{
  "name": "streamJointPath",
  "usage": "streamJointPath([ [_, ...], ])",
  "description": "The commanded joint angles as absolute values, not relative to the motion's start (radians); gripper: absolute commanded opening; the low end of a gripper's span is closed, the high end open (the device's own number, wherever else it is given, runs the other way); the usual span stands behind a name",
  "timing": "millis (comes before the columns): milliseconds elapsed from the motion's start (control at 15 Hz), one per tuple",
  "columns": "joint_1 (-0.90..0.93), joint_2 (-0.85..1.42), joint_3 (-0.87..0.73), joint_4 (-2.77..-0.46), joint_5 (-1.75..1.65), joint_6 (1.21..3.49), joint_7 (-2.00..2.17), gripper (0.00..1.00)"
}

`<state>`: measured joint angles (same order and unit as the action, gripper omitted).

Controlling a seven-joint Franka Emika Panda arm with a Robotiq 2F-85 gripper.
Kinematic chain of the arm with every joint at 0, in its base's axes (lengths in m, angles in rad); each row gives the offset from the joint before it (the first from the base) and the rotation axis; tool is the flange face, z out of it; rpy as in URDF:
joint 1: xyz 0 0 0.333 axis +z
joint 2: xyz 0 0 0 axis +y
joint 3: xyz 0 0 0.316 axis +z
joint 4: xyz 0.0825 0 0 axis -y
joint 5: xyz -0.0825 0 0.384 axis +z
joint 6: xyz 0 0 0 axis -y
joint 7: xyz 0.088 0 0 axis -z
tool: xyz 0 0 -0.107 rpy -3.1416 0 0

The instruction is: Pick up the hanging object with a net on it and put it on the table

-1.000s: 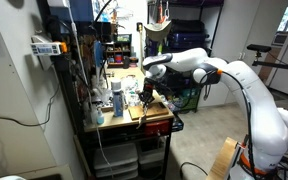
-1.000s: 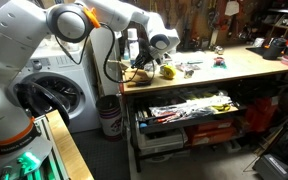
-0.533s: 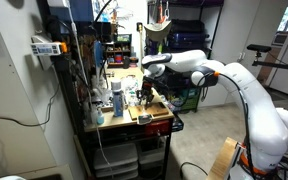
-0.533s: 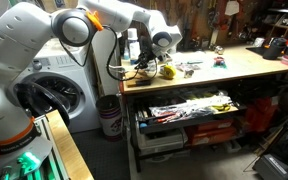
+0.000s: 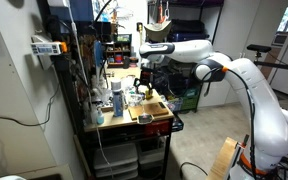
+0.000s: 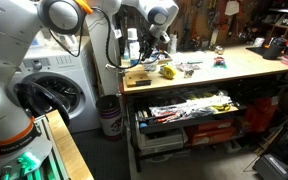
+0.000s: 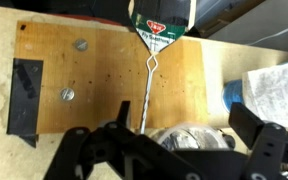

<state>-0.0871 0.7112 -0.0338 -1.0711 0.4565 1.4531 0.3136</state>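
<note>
Net object [image 7: 160, 28]: green-white label, red logo, thin twisted wire handle | end effector [image 7: 182, 128]: released, fingers spread

The gripper [image 5: 142, 72] has risen from just above the wooden board [image 5: 150, 108] at the desk's front edge and now hangs higher.

In an exterior view the camera stands well back off one end of the workbench [image 5: 119, 125], facing along it. In an exterior view it faces the workbench [image 6: 219, 70] front from well above bench height. The wrist view looks down from close above. All 3 share the wooden board [image 5: 150, 108] [image 6: 139, 77] [image 7: 104, 85].
</note>
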Motion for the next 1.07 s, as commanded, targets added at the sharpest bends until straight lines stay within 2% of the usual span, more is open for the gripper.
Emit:
streamJointPath([
  [0,-0.025,0.502,-0.077,-1.278,0.343,1.595,0.272,1.00],
  [533,0.044,0.177,-0.126,-1.603,0.080,1.983,0.461,1.00],
  [933,0.028,-0.046,-0.112,-1.878,-0.159,1.930,0.807,1.00],
  [1000,0.010,0.058,-0.099,-1.737,-0.086,1.928,0.712,1.00],
])
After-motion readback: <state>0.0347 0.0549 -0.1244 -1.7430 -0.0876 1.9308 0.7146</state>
